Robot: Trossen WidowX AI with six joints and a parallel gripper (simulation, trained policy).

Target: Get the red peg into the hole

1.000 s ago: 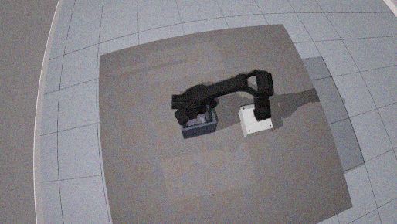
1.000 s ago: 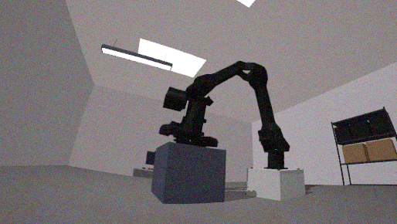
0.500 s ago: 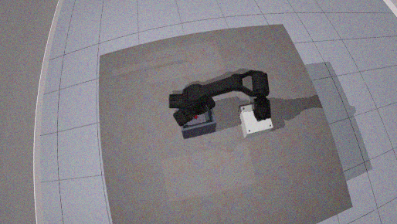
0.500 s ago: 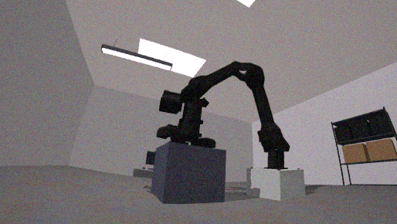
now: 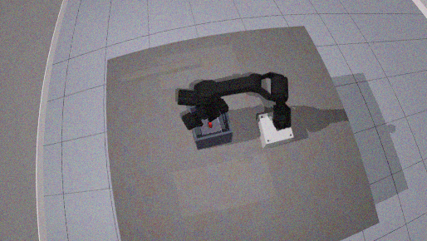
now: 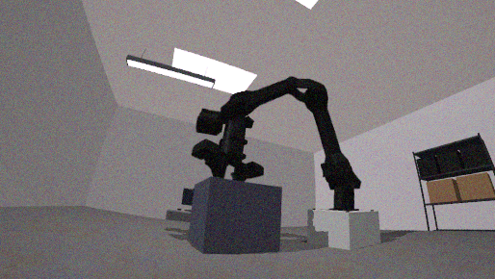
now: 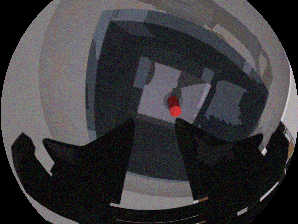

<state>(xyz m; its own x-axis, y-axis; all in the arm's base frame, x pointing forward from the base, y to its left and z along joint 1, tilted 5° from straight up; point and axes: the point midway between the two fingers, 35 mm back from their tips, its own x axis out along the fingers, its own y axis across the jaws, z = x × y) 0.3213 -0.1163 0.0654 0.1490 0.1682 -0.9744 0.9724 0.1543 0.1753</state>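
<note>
The red peg [image 5: 210,125] [image 7: 174,107] sits inside the open blue-gray box [image 5: 213,137] [image 6: 243,216] [image 7: 90,75], over the pale plate [image 5: 217,126] [image 7: 156,95] at the bottom, just beyond the parted tips of the black end effector [image 5: 206,120] [image 6: 229,177] [image 7: 155,122]. The end effector has released its grip, its two fingers standing apart with nothing between them, pointed down into the box's mouth. Whether the peg is fully in the hole cannot be told from these views. The black arm [image 5: 237,85] [image 6: 270,91] arches left from its white base [image 5: 276,135] [image 6: 363,231], which stands on the worktop [image 5: 224,183], well apart from the box. At far right, a dark shelf rack [image 6: 421,192] holds brown cartons [image 6: 440,190].
</note>
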